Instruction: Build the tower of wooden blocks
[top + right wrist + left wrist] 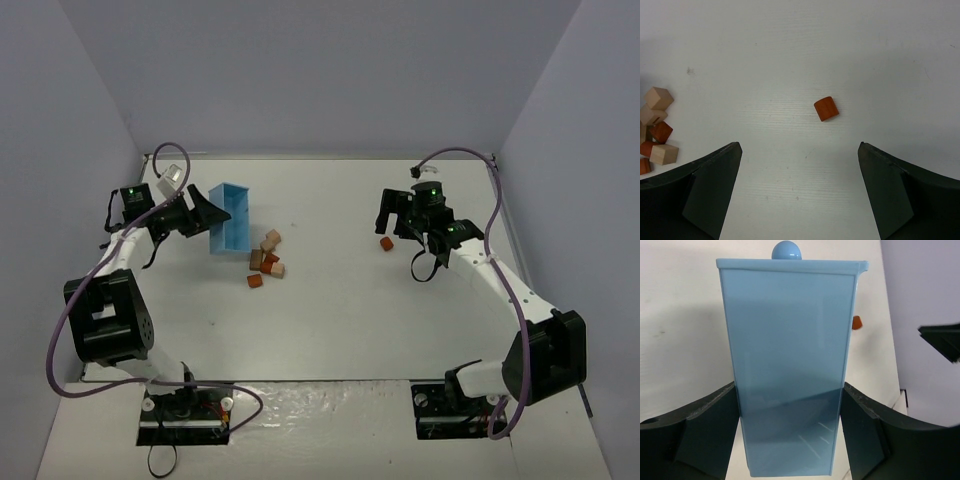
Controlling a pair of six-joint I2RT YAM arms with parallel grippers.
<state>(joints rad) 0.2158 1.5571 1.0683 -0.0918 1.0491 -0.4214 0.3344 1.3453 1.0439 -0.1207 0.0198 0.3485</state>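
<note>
**A:** Top view first. Where do the pieces lie?

**B:** The heap of wooden blocks [267, 258] lies loose on the bench [340, 310], just beside the blue box [230, 215], on its side towards the right arm. Nothing is stacked yet. One stray reddish block [386, 243] lies well apart from the box, close by the right pincer [396, 226].

**A:** And the left pincer [214, 214]?

**B:** It is at the box's other side. The left wrist view settles it: both fingers press the box's long walls, so it is clenched on the box, not on a block. A round knob [786, 250] shows at the box's far end. A speck of orange-red peeps past the box's right edge, probably the stray.

**A:** Right wrist view?

**B:** The right pincer is spread wide and grasps nothing. The stray lies ahead, between the two fingers, and touches neither. The heap sits at the picture's left edge, the box's way.

**A:** How will they handle?

**B:** I'd judge them light, hard and smooth, so easily flicked aside or squirted out. One edge of the stray looks rounded. I'd take it low, across two flat opposite faces, centred, and close gently
</note>
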